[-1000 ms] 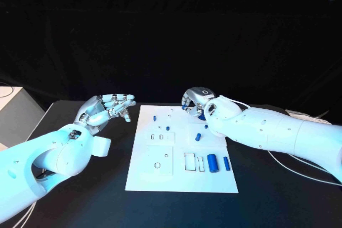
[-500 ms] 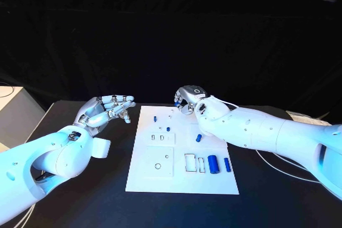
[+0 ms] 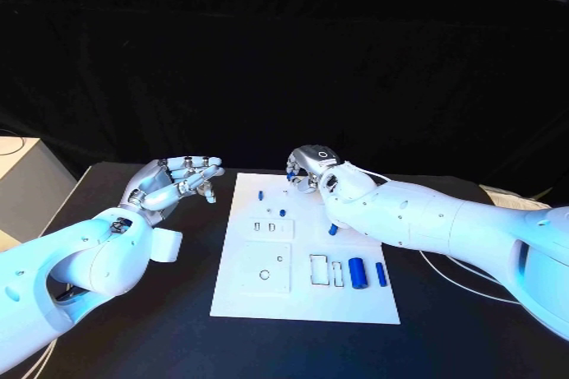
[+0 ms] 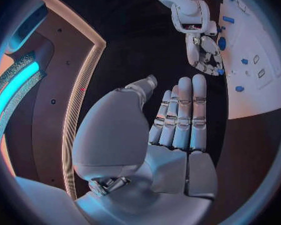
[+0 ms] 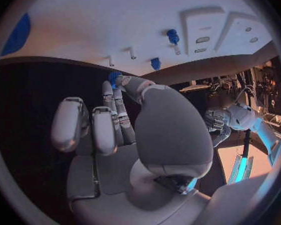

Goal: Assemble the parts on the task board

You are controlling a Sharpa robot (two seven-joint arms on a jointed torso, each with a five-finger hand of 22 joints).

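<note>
The white task board [image 3: 305,301] lies in the middle of the black table. On it are a blue peg [image 3: 260,195], two small blue parts [image 3: 282,212] [image 3: 333,228], a thick blue cylinder [image 3: 356,273] and a slim blue bar [image 3: 380,272]. My right hand [image 3: 311,167] hovers over the board's far edge with its fingers curled. In the right wrist view a small blue part [image 5: 114,77] is pinched at its fingertips, above the board [image 5: 84,20]. My left hand [image 3: 178,182] hangs off the board's left side, fingers apart and holding nothing; in the left wrist view its fingers [image 4: 184,115] are straight.
A white box [image 3: 18,177] stands at the table's left edge. Pale cables [image 3: 474,287] and a white object [image 3: 512,200] lie on the right side. The board has sunken slots, among them a rectangular one [image 3: 316,268] and a round one [image 3: 263,275].
My right hand has moved to the left along the board's far edge, carrying the small blue part. My left hand has stayed in place.
</note>
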